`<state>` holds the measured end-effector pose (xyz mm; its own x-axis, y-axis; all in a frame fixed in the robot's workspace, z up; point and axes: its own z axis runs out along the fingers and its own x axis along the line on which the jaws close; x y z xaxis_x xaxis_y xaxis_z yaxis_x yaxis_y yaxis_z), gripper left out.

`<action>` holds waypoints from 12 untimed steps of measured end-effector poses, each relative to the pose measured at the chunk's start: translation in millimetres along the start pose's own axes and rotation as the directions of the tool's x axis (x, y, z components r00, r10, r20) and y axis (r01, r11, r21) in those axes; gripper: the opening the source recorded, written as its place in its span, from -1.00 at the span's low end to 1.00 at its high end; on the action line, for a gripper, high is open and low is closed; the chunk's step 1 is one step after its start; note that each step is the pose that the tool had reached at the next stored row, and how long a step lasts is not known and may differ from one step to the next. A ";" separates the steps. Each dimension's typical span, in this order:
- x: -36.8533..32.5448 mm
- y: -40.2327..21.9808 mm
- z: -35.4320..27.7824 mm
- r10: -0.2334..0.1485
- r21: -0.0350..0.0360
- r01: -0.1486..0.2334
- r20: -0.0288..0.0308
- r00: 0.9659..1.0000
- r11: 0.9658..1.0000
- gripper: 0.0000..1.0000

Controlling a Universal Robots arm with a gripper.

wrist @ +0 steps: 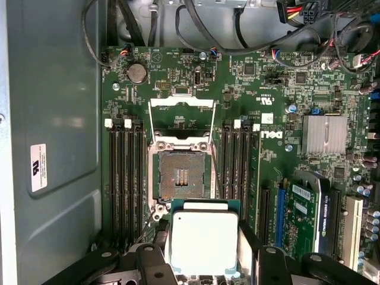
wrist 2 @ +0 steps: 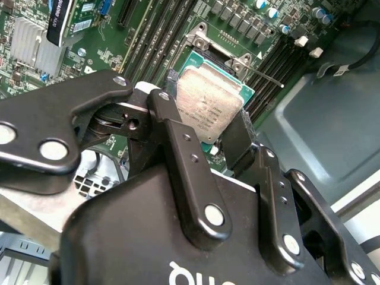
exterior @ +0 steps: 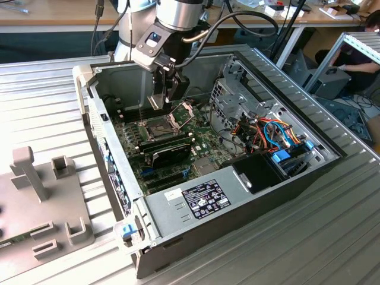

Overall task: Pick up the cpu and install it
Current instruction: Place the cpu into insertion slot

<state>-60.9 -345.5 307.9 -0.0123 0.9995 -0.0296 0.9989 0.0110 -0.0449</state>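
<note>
The cpu [wrist: 205, 240], a small square chip with a silver-grey metal top on a green edge, sits between my fingers [wrist: 248, 246], and my gripper [wrist: 205, 252] is shut on its two opposite sides. In the second wrist view the cpu [wrist 2: 209, 110] is tilted, held above the motherboard by the gripper [wrist 2: 206, 116]. The empty socket [wrist: 181, 175] lies just beyond the chip, with its hinged metal frame [wrist: 181, 116] swung open. In the exterior view the gripper [exterior: 159, 100] hangs inside the open computer case, a little above the socket [exterior: 155, 127].
Memory slots [wrist: 124, 178] flank the socket on both sides. A long black module [exterior: 169, 151], a heatsink [wrist: 323, 133], the power supply [exterior: 202, 199], a drive cage [exterior: 234, 98] and loose cables [exterior: 276, 133] crowd the case. A grey fixture [exterior: 41, 196] stands outside it, and a person [exterior: 359, 59] sits far back.
</note>
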 end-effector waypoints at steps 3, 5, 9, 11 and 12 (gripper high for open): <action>0.1 0.0 1.9 0.000 -0.004 0.000 -0.001 1.000 1.000 0.09; 0.1 0.1 3.6 0.000 -0.008 0.000 -0.001 1.000 1.000 0.09; 0.2 0.1 7.1 -0.002 -0.024 0.002 -0.001 1.000 1.000 0.09; 0.3 0.3 11.2 -0.003 -0.031 0.003 -0.001 1.000 1.000 0.09; 0.4 0.4 13.0 -0.003 -0.031 0.003 -0.001 1.000 1.000 0.09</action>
<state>-61.1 -345.5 294.9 -0.0151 0.9995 -0.0286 0.9998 0.0147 -0.0141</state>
